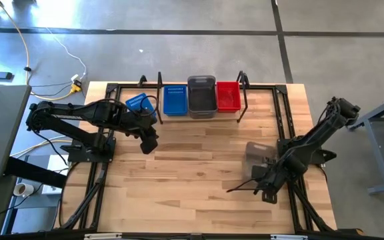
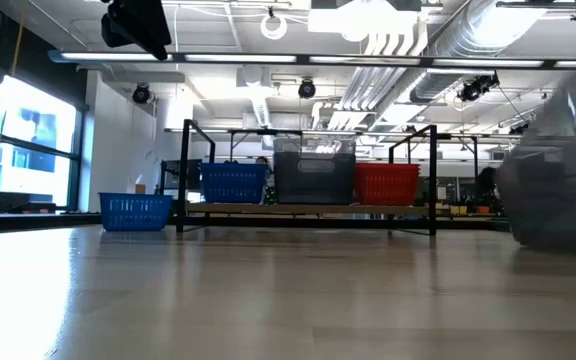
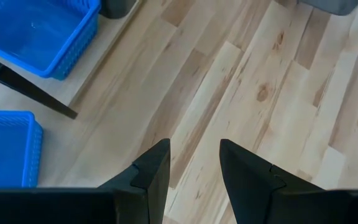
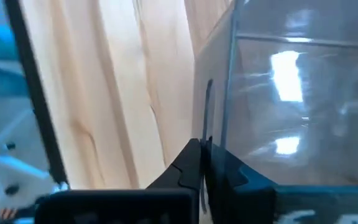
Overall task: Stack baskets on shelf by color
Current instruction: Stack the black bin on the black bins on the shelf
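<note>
Baskets sit along the table's (image 1: pixel 199 167) far edge: a blue basket (image 1: pixel 175 100), a grey stack (image 1: pixel 202 97) and a red basket (image 1: pixel 229 97) stand side by side on the shelf (image 1: pixel 244 100). Another blue basket (image 1: pixel 139 104) lies tilted on the pale wood tabletop just beside the shelf's left end. Behind is a hall with exposed ceiling ducts.

Near the right edge, a translucent grey basket (image 1: pixel 257 152) shows only as a blur in the low view. The right gripper (image 4: pixel 202 163) is clamped on its wall. All baskets look empty. The left gripper (image 3: pixel 194 163) hangs with jaws apart over bare wood.

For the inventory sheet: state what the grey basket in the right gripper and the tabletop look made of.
Grey basket: apparently smoky translucent plastic, glossy; light glints off its wall, pinched by the shut right gripper. Tabletop: pale wood planks with visible grain and knots, smooth, probably sealed finish.
</note>
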Robot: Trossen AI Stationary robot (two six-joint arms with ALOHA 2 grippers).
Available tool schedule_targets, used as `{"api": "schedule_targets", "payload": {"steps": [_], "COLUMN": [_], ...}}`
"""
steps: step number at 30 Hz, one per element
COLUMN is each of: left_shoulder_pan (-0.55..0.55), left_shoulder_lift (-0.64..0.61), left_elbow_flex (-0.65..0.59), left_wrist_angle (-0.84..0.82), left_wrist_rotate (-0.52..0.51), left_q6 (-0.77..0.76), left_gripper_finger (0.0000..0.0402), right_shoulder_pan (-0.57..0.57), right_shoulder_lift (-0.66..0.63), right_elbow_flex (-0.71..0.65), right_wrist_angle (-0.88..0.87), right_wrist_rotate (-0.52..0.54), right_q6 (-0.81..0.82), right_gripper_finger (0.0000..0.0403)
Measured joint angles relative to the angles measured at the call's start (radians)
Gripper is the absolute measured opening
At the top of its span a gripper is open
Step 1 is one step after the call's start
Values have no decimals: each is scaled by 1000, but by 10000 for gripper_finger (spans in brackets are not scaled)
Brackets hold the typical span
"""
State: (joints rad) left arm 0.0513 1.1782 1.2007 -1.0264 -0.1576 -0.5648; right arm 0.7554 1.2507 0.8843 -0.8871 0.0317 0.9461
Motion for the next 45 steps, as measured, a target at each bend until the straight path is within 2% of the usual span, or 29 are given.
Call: {"api": "schedule_targets", "payload": {"steps": [5, 11, 24, 35, 45], "left_shoulder_pan": [0, 0, 2, 82, 143], "left_shoulder_lift": [0, 0, 0, 0, 0], "left_elbow_flex": [0, 0, 0, 0, 0], "left_wrist_angle": [0, 0, -1, -1, -1], "left_wrist_rotate": [-7, -7, -9, -13, -12], "left_q6": [-4, -6, -8, 5, 45], "left_gripper_finger": [129, 129, 129, 129, 129], "right_shoulder_pan": [-33, -106, -325, -508, -698], "right_shoulder_lift": [0, 30, 212, 372, 454], "right_elbow_flex": [108, 224, 542, 794, 909], "right_wrist_angle": [-13, -18, -79, -170, -222], "right_wrist_rotate": [70, 127, 218, 323, 361], "right_q6": [-15, -121, -480, -780, -1075], "right_gripper_finger": [0, 0, 0, 0, 0]}}
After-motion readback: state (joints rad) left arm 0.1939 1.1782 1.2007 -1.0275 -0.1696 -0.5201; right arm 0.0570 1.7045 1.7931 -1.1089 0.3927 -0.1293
